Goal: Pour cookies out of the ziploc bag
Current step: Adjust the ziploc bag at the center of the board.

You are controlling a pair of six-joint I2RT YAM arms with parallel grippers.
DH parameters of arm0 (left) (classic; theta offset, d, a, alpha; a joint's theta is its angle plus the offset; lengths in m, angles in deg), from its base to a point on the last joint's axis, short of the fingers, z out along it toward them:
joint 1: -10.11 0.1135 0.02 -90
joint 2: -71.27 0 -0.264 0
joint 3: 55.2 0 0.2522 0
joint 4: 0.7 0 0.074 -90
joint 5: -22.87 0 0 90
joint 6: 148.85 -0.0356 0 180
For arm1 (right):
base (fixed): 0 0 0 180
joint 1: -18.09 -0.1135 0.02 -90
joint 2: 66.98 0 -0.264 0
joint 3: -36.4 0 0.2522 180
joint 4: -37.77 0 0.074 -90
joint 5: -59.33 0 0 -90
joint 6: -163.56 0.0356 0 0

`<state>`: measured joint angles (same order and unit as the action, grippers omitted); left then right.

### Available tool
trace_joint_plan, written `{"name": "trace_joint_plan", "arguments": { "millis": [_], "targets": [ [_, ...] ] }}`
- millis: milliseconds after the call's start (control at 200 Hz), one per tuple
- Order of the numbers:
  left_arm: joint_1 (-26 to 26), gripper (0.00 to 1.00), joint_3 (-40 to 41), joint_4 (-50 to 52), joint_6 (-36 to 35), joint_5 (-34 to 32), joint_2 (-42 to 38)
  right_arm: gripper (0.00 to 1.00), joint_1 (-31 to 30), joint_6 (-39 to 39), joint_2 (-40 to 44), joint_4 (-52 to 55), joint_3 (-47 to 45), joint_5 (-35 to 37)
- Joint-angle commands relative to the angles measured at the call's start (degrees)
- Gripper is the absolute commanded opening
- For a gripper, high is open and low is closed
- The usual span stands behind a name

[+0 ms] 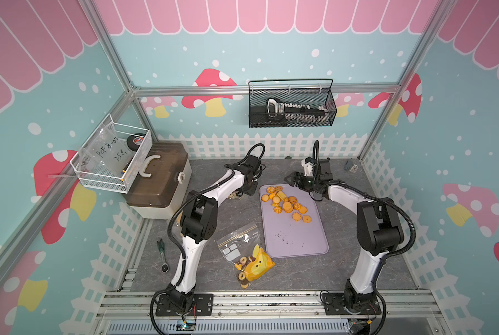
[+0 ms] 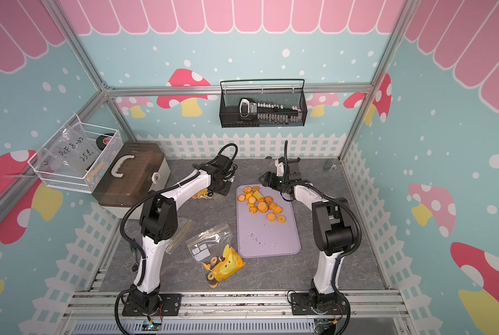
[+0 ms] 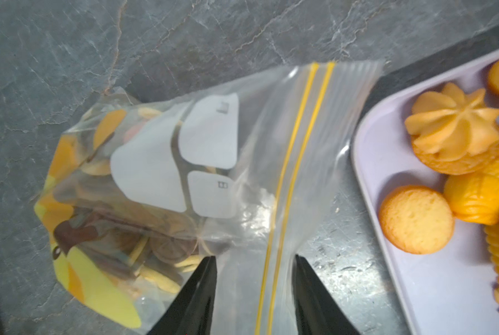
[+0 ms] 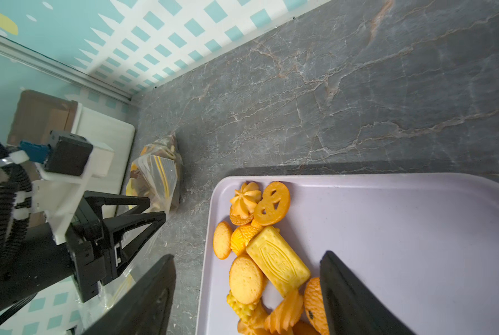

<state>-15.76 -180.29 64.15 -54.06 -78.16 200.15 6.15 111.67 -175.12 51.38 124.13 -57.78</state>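
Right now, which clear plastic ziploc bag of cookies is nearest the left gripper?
The clear plastic ziploc bag beside the lilac tray's far left corner, under the left gripper; the other filled bag lies at the tray's near corner.

Left tool stands parted over the ziploc bag (cookies inside).

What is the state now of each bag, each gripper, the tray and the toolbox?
far bag: lying, cookies inside.
near bag: lying flat, also filled.
left gripper: open, astride far bag's zip.
right gripper: open, empty.
tray: holds orange cookies.
toolbox: lid shut.
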Motion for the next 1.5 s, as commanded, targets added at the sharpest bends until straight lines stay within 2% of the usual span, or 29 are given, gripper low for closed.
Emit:
{"name": "trace_joint_plan", "arguments": {
  "millis": [0, 175, 290, 390, 455, 650, 701, 801, 856, 971, 1046, 1176, 1346, 1446, 1496],
  "targets": [
    [0.8, 0.43, 0.3, -0.6, 0.6, 0.6, -2.5, 0.74, 0.0, 0.9, -2.1, -2.0, 0.5, -1.7],
    [1.0, 0.38, 0.4, -1.0, 0.7, 0.9, -3.1, 0.68, -3.0, 1.6, -5.1, -3.0, 2.9, -3.6],
    [1.2, 0.37, 0.8, -1.0, 0.7, 1.3, -3.5, 0.59, -5.0, 3.5, -7.7, -5.5, 4.4, -5.3],
    [1.3, 0.30, 1.3, -1.1, 0.6, 1.5, -4.1, 0.52, -6.8, 4.5, -10.3, -6.2, 6.7, -6.5],
    [1.5, 0.24, 1.5, -1.2, 0.7, 1.5, -4.5, 0.51, -7.7, 5.0, -11.8, -6.5, 8.2, -6.7],
    [1.9, 0.21, 3.1, -2.3, 1.6, 2.2, -6.4, 0.53, -9.3, 8.2, -15.6, -8.8, 11.7, -8.2],
    [2.1, 0.26, 3.7, -2.6, 2.1, 2.2, -7.2, 0.57, -9.6, 8.5, -16.2, -8.8, 12.4, -8.5],
    [2.1, 0.46, 7.2, -5.1, 3.5, 3.0, -10.7, 0.60, -10.3, 9.6, -17.5, -8.7, 13.8, -9.1],
    [4.1, 0.58, 10.4, -7.3, 4.2, 3.9, -13.5, 0.60, -10.9, 10.1, -18.4, -8.8, 14.4, -9.4],
    [5.1, 0.77, 15.5, -9.9, 4.6, 4.9, -18.0, 0.60, -12.2, 10.8, -19.4, -8.6, 15.2, -9.3],
    [5.5, 0.84, 17.9, -10.0, 5.0, 5.0, -20.2, 0.59, -13.0, 11.3, -20.1, -8.6, 15.7, -8.8],
    [7.4, 0.88, 24.1, -13.3, 6.8, 7.0, -24.4, 0.59, -14.4, 12.5, -22.2, -8.3, 17.5, -7.8],
    [9.5, 0.99, 30.6, -17.2, 8.9, 10.0, -28.4, 0.58, -16.4, 14.2, -24.2, -8.3, 20.0, -7.4],
    [10.3, 0.99, 33.1, -21.1, 10.6, 12.2, -28.3, 0.50, -17.3, 15.5, -25.0, -8.3, 21.4, -7.0],
    [10.9, 0.99, 33.1, -22.6, 11.8, 13.2, -27.6, 0.36, -17.4, 16.1, -25.4, -8.3, 21.8, -6.8]
  ]
}}
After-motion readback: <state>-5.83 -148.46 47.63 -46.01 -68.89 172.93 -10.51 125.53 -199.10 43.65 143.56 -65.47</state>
